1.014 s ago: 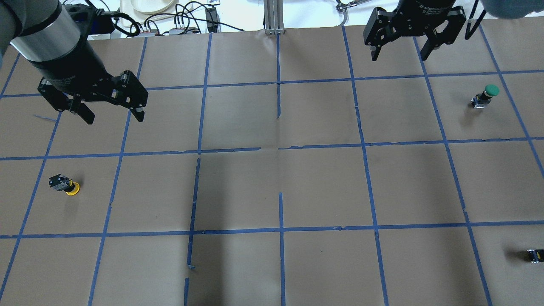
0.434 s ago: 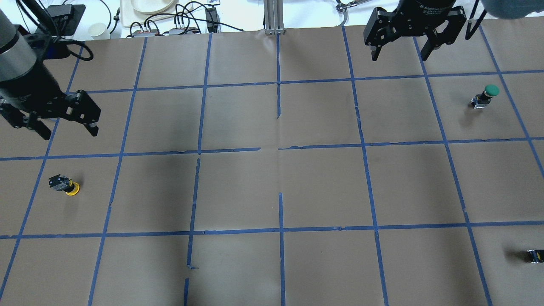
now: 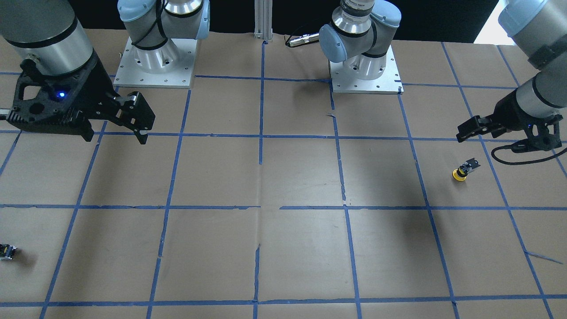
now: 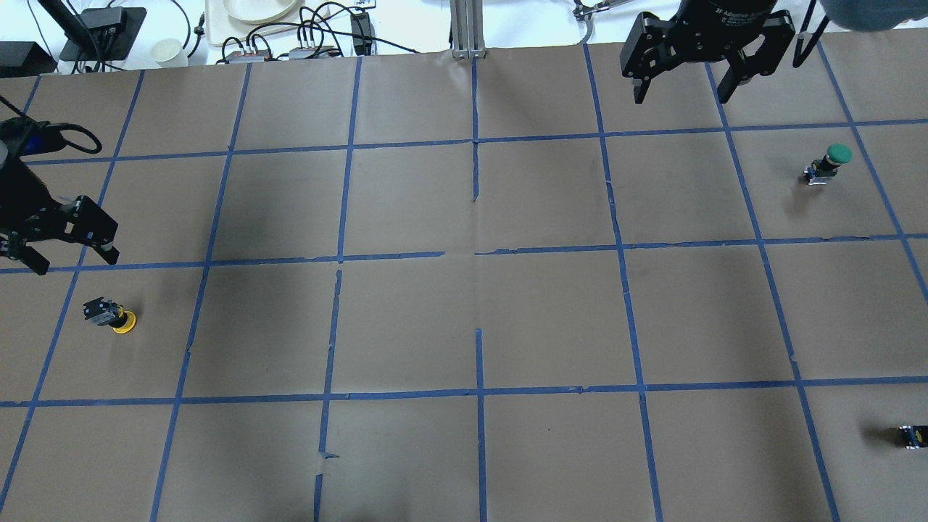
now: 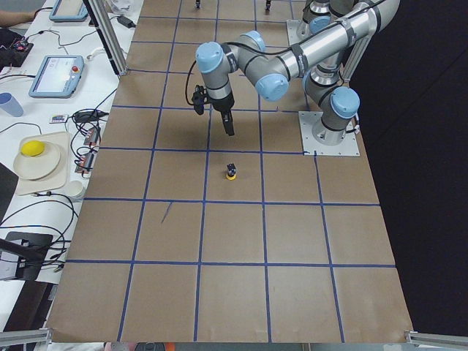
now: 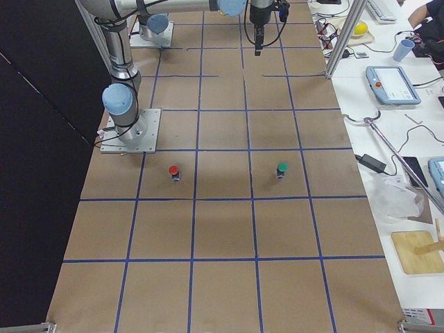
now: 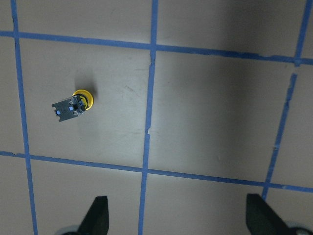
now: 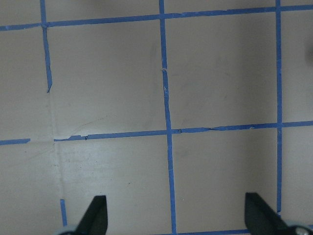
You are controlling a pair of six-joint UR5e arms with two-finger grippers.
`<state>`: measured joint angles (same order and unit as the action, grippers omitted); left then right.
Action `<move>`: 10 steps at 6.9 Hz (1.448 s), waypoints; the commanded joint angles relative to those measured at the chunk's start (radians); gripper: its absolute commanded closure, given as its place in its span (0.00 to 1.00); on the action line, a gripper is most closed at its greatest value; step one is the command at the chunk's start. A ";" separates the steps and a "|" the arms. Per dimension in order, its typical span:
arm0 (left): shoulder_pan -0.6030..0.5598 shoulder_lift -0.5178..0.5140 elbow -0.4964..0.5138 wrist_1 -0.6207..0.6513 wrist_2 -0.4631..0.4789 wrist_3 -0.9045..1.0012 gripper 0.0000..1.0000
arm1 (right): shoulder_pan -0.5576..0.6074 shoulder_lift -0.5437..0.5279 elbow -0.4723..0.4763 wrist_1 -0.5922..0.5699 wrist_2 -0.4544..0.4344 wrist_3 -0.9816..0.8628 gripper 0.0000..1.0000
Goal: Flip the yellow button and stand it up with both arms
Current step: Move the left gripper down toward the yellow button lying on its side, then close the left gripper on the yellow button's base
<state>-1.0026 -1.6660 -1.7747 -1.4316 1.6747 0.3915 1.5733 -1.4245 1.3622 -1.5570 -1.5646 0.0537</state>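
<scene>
The yellow button [image 4: 116, 317] stands upside down on its cap on the brown paper at the table's left, its black-grey body pointing away from the cap. It also shows in the front view [image 3: 463, 170], the left side view [image 5: 231, 172] and the left wrist view [image 7: 73, 105]. My left gripper [image 4: 72, 259] is open and empty, and hovers above the table just beyond the button. In the left wrist view [image 7: 176, 215] the button sits ahead and left of the fingers. My right gripper [image 4: 681, 94] is open and empty, high over the far right of the table [image 3: 115, 133].
A green-capped button [image 4: 830, 163] stands at the far right. A red-capped button [image 6: 173, 170] stands near the right arm's base. Blue tape lines grid the paper. Cables and a plate [image 4: 254, 9] lie beyond the far edge.
My left gripper has swung left and down, ending close to the yellow button. The right gripper and the buttons have not moved.
</scene>
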 commanded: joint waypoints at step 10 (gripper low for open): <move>0.116 -0.143 -0.290 0.628 -0.023 0.037 0.02 | -0.001 0.001 0.000 -0.002 0.000 -0.002 0.00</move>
<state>-0.8843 -1.8229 -2.0591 -0.7976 1.6474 0.4340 1.5724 -1.4248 1.3622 -1.5592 -1.5646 0.0534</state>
